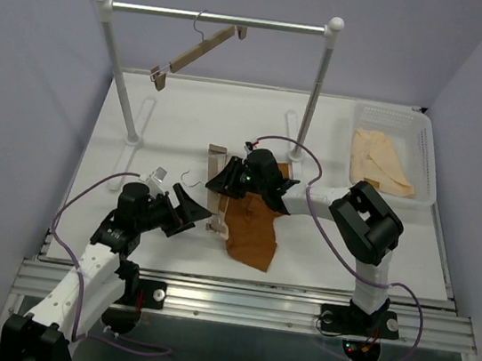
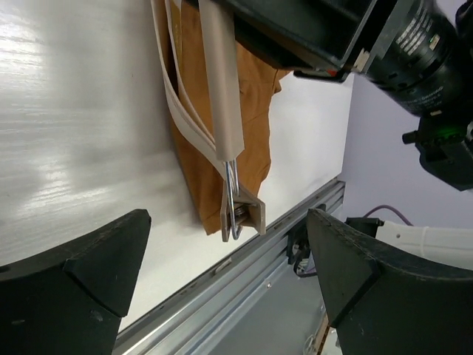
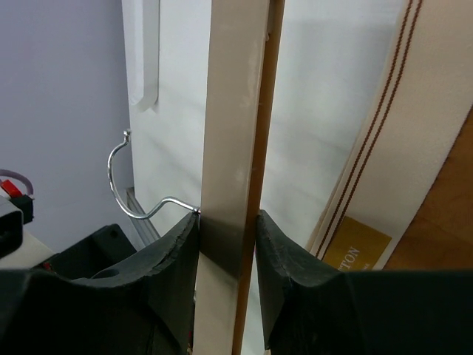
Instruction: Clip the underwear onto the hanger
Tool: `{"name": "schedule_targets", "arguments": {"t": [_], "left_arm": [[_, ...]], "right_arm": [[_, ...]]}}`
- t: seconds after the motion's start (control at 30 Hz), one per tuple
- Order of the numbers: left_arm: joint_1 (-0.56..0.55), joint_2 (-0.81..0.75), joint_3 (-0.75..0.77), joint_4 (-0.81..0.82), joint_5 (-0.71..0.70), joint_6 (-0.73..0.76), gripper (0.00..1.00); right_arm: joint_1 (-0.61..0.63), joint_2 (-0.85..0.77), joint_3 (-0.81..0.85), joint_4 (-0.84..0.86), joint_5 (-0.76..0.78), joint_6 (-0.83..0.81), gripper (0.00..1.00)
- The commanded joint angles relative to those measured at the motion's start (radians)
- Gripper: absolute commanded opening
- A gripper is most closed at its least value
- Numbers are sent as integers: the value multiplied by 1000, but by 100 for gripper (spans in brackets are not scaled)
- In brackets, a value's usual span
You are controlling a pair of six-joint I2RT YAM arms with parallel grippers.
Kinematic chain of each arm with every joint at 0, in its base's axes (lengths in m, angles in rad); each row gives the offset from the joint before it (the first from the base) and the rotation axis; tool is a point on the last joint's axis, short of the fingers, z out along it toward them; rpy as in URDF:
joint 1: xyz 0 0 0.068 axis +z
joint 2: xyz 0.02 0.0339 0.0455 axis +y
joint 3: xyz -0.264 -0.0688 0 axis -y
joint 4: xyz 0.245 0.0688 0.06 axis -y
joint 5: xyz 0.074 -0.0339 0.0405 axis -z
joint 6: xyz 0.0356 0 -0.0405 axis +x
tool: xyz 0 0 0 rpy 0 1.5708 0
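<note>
The white table (image 1: 177, 127) carries a metal rack (image 1: 219, 18) at the back, with a spare hanger (image 1: 196, 51) hooked on its rail, and a white basket (image 1: 428, 162) of pale garments at the far right. The underwear (image 1: 256, 232) lies flat near the middle of the table toward the near edge, rust-orange, with its tan waistband (image 3: 384, 133) turned toward the hanger (image 1: 216, 208). The hanger is held up off the table just left of the fabric, along the waistband. Its long axis runs from the near edge toward the rack, and its wire hook (image 3: 122, 177) points left. The right gripper (image 1: 223, 181) reaches in from the right over the cloth, and its wrist view shows both fingers clenched on the middle of the wooden bar, holding it. The left gripper (image 1: 190, 209) is the nearer one to the hanger's near-end clip (image 2: 244, 214). That clip lies straight ahead of it, just beyond the fingertips and roughly in line with the gap between them, at the corner of the underwear. The left fingers (image 2: 96, 259) are spread wide apart, released, with nothing between them and touching nothing. Whether that clip already bites the waistband cannot be told from here. The next move likely turns on the left arm working this near clip while the right steadies the bar.
</note>
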Motion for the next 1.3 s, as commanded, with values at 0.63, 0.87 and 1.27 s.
{"name": "schedule_targets", "arguments": {"t": [0.63,0.87,1.27], "left_arm": [[-3,70,270,52,-210,2,99],[45,261,302,252,-136,62,99],[131,447,279,641,245,74,99]], "right_arm": [[1,-324,-279,128,-184,-403,1],[1,-384,-315,125,-287,-458,1],[1,-430,-319,41,-365,-543,1]]}}
